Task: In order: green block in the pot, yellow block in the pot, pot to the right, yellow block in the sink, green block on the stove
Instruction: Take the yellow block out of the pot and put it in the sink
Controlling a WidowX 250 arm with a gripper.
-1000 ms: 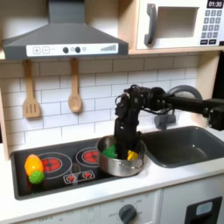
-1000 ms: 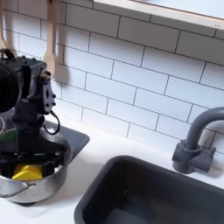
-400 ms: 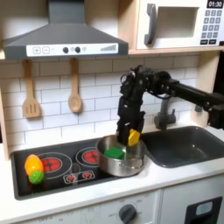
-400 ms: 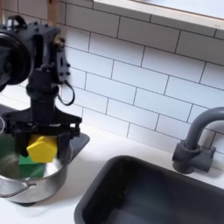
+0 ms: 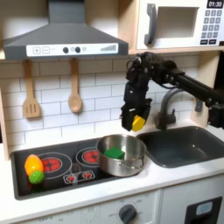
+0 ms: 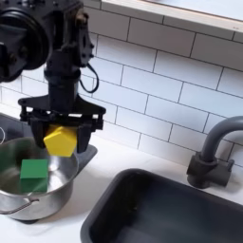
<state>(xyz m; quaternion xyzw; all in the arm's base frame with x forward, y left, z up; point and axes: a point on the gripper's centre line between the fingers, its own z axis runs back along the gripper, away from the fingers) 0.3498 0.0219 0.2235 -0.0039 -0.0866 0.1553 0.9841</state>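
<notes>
Above pot (image 6: 36,195), gripper-held yellow block (image 6: 59,141)

Yellow block (image 6: 60,140) aloft; green block (image 6: 35,175) apparently inside pot (image 6: 49,196).

one green block (image 6: 34,175), one yellow block (image 6: 60,141), one pot (image 6: 49,197)

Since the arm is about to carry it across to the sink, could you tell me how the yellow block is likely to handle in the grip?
The yellow block looks rigid, with flat faces, so it probably won't roll once released. It appears light: the gripper holds it above the pot. Its smooth surface and tilted hang suggest it might slip.
</notes>
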